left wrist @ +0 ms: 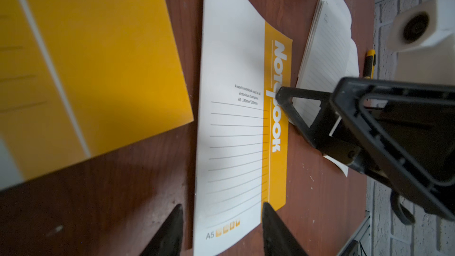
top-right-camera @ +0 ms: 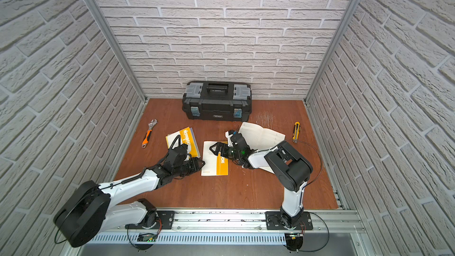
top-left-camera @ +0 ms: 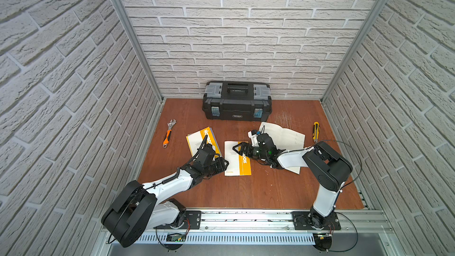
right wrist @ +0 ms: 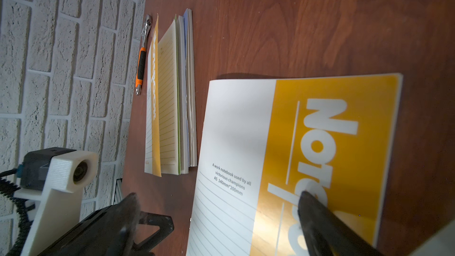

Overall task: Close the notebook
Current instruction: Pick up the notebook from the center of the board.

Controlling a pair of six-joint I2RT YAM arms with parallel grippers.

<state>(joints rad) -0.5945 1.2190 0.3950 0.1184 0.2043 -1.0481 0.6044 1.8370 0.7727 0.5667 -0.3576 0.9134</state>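
step: my right gripper (top-left-camera: pixel 238 148), jaws spread, pins notebook (top-left-camera: pixel 234 166) cover flat
left gripper (left wrist: pixel 222 205): released, empty
next: I'd lift clear

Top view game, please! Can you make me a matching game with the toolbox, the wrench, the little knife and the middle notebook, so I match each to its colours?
Things:
1. toolbox
2. wrench
3. utility knife
4. middle notebook

Colours:
A. white and yellow cover
B. silver with an orange grip
C. black with grey lid parts
D. yellow and black

Pairs: 1-C, 2-B, 3-D, 4-A.
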